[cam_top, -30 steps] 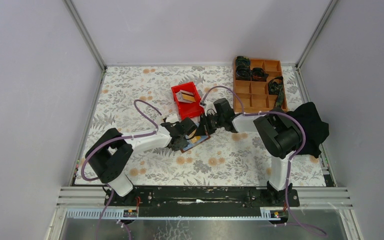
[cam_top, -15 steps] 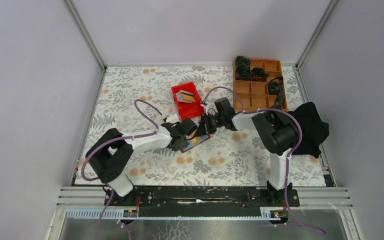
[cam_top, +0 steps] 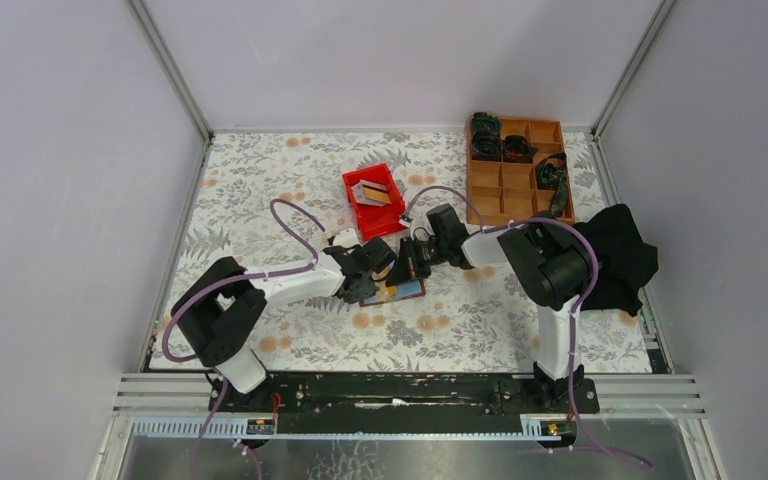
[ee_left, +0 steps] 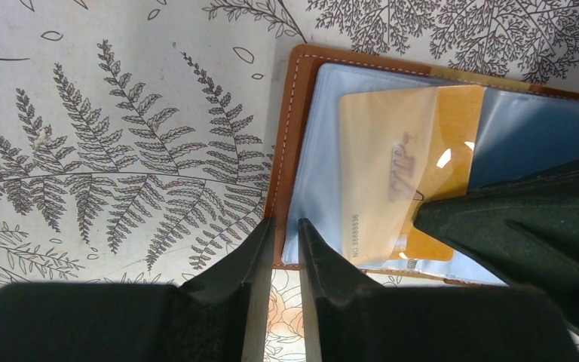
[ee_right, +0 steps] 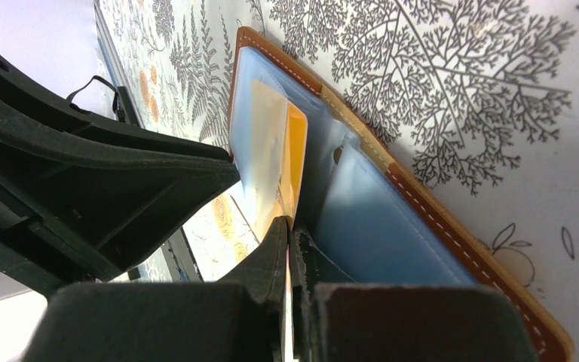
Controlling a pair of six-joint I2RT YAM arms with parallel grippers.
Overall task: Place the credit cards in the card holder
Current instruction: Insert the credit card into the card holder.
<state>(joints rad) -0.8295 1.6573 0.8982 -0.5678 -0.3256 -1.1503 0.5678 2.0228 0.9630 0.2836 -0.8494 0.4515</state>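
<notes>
In the middle of the fern-printed counter (ee_left: 121,113) the brown leather folding card holder (ee_left: 286,128) lies open, the left pincer (ee_left: 283,223) nipped narrow onto its left edge, the right pincer (ee_right: 289,224) clamped tight on a gold-orange flat credit card (ee_left: 392,173) sitting partly inside a clear pocket.

1. Top view, centre: the left gripper (cam_top: 378,275) and right gripper (cam_top: 407,268) cover most of the card holder (cam_top: 398,293).
2. Left wrist view, lower right: the right gripper's finger (ee_left: 520,234) hides a corner of the orange card (ee_left: 411,170); the holder's right end is cut off.
3. Red bin (cam_top: 384,224) contents: too small to tell.
</notes>
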